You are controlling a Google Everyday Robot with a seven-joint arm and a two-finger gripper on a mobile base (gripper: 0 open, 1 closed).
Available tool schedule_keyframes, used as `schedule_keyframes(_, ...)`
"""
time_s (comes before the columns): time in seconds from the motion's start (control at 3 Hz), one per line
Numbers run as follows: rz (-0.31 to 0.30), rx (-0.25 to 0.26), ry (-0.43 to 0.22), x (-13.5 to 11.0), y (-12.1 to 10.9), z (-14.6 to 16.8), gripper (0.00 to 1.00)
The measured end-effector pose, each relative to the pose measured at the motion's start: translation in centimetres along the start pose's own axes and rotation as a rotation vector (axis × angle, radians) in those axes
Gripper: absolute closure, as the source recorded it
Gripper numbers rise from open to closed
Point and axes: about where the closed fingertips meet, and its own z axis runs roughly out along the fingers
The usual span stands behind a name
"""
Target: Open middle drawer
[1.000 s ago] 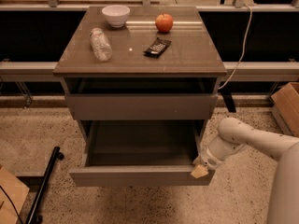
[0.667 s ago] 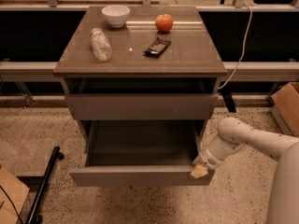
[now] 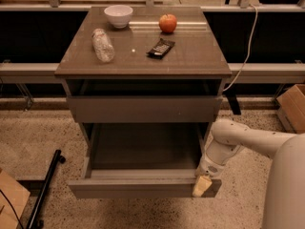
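The gripper (image 3: 201, 185) sat at the right end of the front panel of the middle drawer (image 3: 138, 187), its pale tan tip against the panel's upper edge; I could not tell whether it was wide or narrow. Compared with one second before, I saw a small change; the gripper had shifted slightly and the drawer was out a little further. The smooth, rounded white arm (image 3: 228, 140) went up from it and bent away to the right.

The middle drawer was pulled well out, a shallow grey-brown box with flat walls and a dark, bare bottom; above it the upper drawer (image 3: 143, 109) stayed partly open, its front plain and matte. The cabinet top (image 3: 190, 56) was a smooth brown slab with a slight shine; on it were a white round bowl (image 3: 118, 15) at the back, a red apple (image 3: 167, 23) to its right, a clear crumpled bottle (image 3: 103, 45) lying on its side, and a flat dark packet (image 3: 161, 47) near the middle. The floor (image 3: 28, 132) was speckled stone; a cardboard box (image 3: 293, 106) stood at the right.
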Motion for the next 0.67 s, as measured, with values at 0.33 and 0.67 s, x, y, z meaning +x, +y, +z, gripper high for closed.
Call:
schedule_keyframes(0.33, -0.003, -0.066, 0.036, 2.8, 2.8, 0.8, 0.22)
schedule_keyframes(0.67, 0.001, -0.083, 0.046, 3.9, 3.7, 1.0, 0.45)
